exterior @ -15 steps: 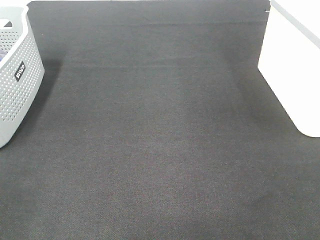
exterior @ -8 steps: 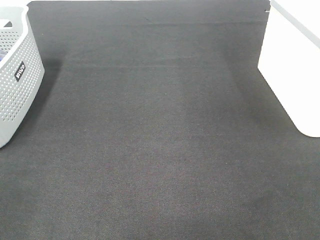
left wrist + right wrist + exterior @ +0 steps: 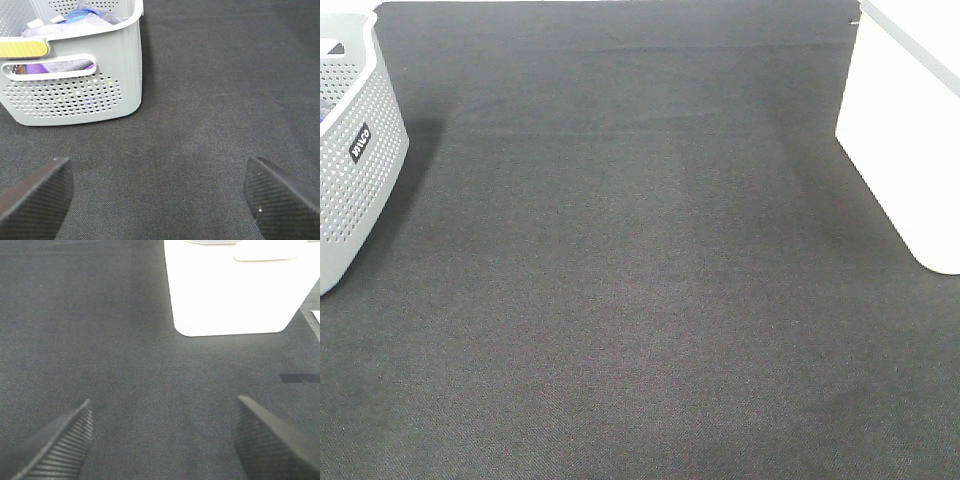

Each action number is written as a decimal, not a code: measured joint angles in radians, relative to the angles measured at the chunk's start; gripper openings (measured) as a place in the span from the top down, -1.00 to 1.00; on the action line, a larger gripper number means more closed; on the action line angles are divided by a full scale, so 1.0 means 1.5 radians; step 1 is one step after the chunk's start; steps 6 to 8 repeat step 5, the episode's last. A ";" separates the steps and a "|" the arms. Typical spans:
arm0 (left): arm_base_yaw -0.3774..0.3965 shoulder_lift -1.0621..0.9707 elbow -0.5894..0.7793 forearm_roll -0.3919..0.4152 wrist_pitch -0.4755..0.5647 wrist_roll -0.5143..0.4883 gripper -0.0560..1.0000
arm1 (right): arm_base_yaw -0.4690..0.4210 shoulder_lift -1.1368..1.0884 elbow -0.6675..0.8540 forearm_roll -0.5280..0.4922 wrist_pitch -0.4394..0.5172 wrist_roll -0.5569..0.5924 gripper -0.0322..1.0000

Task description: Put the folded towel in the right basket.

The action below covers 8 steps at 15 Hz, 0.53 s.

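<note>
Looking for the folded towel and honestly it's nowhere in any view, so it's either already inside the right basket (image 3: 230, 290) or out of frame, can't tell which. Left gripper (image 3: 157, 197) has its fingers (image 3: 37, 192) spread wide over bare dark mat (image 3: 640, 300), with the grey perforated basket (image 3: 75, 95) ahead of the left fingertip. Right gripper (image 3: 162, 440) is spread and empty too, white bin ahead of its right fingertip. My guess: terry cloth is light, floppy, grippy, so pinch a folded edge through all layers.
</note>
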 joint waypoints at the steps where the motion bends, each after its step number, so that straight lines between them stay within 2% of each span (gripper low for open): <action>1: 0.000 0.000 0.000 0.000 0.000 0.000 -0.77 | 0.000 0.000 0.000 0.001 0.000 0.000 -0.47; 8: 0.000 0.000 0.000 0.000 0.000 0.000 -0.77 | 0.000 0.000 0.000 0.003 0.000 0.000 -0.47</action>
